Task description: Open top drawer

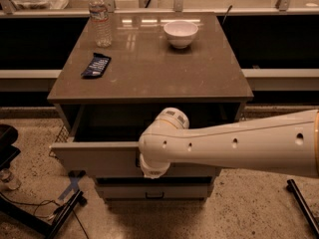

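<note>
top drawer (97,157) open, tool (153,171) at its front

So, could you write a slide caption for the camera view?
The gripper is at the front of the partly open top drawer; a bowl and a water bottle stand on the cabinet.

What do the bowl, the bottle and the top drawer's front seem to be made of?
Bowl: likely glazed ceramic, white and glossy. Bottle: clear plastic, see-through, labelled. Top drawer: painted metal or laminate, matte grey; I cannot tell which. The gripper sits at the middle of its front.
</note>
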